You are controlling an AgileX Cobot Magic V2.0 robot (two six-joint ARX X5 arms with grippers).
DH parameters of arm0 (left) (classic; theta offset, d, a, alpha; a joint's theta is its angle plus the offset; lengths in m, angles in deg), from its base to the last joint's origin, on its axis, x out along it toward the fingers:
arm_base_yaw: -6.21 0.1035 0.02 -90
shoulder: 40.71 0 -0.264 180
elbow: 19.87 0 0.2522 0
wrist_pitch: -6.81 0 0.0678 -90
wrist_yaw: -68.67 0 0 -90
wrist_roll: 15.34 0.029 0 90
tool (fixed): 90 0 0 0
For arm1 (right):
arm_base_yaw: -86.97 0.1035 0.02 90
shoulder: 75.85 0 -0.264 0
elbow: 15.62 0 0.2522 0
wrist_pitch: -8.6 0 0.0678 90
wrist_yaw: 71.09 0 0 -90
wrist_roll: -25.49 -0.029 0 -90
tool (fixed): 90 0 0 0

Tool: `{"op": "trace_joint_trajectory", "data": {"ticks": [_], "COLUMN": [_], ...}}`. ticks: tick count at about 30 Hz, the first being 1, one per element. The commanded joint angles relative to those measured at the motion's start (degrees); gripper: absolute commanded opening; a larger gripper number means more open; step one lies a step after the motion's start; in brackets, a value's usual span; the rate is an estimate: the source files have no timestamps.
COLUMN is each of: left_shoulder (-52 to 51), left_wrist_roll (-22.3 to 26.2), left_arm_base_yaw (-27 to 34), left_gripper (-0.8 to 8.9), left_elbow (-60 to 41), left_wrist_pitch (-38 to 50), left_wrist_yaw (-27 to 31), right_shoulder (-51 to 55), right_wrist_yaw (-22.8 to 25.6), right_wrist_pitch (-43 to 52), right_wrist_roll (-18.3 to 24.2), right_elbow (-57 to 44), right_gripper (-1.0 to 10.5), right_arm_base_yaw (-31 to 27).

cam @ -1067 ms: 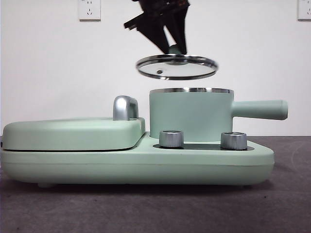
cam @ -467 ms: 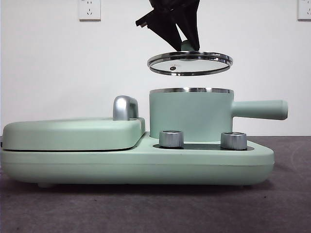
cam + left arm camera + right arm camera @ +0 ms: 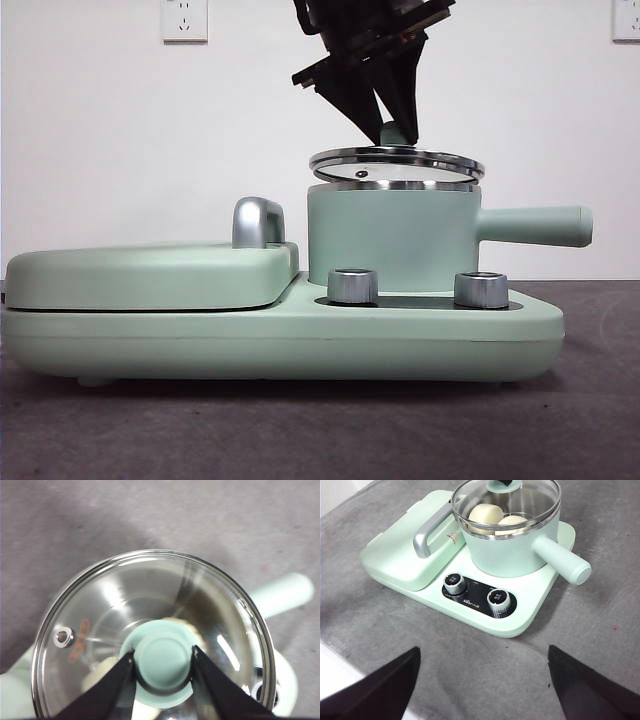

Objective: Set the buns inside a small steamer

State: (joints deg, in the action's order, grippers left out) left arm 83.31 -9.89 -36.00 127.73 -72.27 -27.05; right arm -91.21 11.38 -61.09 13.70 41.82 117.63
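Here the lid (image 3: 397, 163) is held by its knob (image 3: 164, 661) in the clamped left gripper (image 3: 163, 655) just above the steamer (image 3: 390, 238), both buns (image 3: 487, 515) inside, while the right gripper (image 3: 482, 680) is kept open.

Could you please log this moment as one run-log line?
left pincer: shut on lid, just above pot | buns: in pot | right pincer: open, waiting

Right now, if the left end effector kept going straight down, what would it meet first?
The lid it holds would meet the small steamer at its steel rim, probably on one side first, since the lid looks tilted.
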Motion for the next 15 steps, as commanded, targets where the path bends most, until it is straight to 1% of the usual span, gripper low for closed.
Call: {"op": "trace_joint_trajectory", "data": {"ticks": [1, 15], "left_shoulder": [0.81, 4.11], "left_wrist_roll": [0.94, 0.42], "left_arm_base_yaw": [0.0, -0.02], "left_gripper": [0.08, 0.07], "left_elbow": [1.68, 1.62], "left_wrist_pitch": [0.98, 0.39], "left_wrist_yaw": [0.13, -0.9], "right_shoulder": [-0.11, -0.11], "right_wrist_yaw": [0.09, 0.28], "right_wrist_pitch": [0.63, 0.61], "right_wrist_roll": [0.7, 0.68], "right_elbow": [0.24, 0.24], "right_gripper": [4.1, 4.1], "right_arm_base_yaw": [0.31, 0.31]}}
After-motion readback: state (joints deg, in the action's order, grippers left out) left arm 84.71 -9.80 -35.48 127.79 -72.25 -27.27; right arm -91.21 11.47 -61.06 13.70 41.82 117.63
